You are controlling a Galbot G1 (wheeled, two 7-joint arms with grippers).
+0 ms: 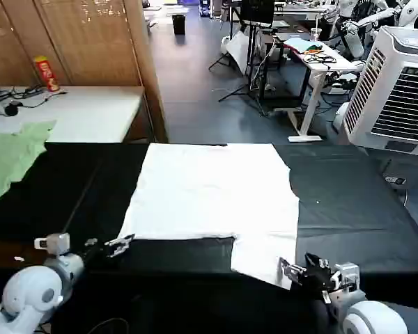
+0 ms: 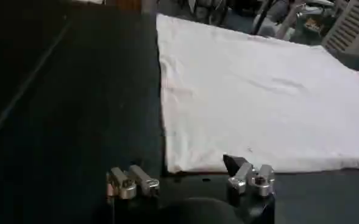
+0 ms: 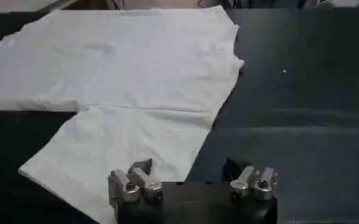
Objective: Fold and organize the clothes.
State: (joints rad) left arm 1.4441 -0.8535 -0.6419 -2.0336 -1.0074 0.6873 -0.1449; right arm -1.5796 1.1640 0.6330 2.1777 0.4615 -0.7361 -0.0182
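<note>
On the black table [image 1: 362, 209], the white T-shirt [image 1: 216, 191] lies flat, plain side up, partly folded, one flap reaching the near edge. Both the left gripper [image 1: 118, 243] and right gripper [image 1: 289, 268] hover open and empty at its near corners, so further folds likely remain.

Pale green cloth [image 1: 10, 156] cut off at the head view's left edge.

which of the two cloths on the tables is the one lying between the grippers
The white T-shirt, spread on the black table. The pale green cloth lies off to the left, far from both.
</note>
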